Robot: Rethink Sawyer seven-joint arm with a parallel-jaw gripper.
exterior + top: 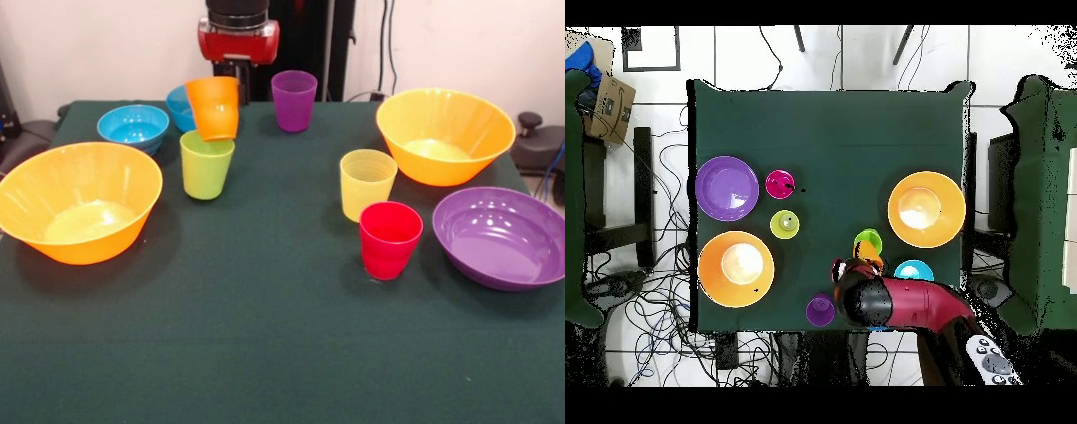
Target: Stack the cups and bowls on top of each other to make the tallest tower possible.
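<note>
The orange cup [212, 107] hangs tilted, its base just over the mouth of the lime green cup [206, 165]. My gripper [229, 74] comes down behind the orange cup's rim and appears shut on it; the cup hides the grip itself. In the overhead view the arm [890, 302] covers most of the orange cup [871, 263], next to the green cup [867, 241]. The purple cup [294, 100], yellow cup [367, 182] and red cup [389, 238] stand apart. Nothing else is stacked.
One large orange bowl [79, 201] sits at the left, another [444, 134] at the right. The purple bowl [499, 237] lies right of the red cup. The cyan bowl [132, 125] sits left of the orange cup, the deeper blue bowl partly hidden behind the cup.
</note>
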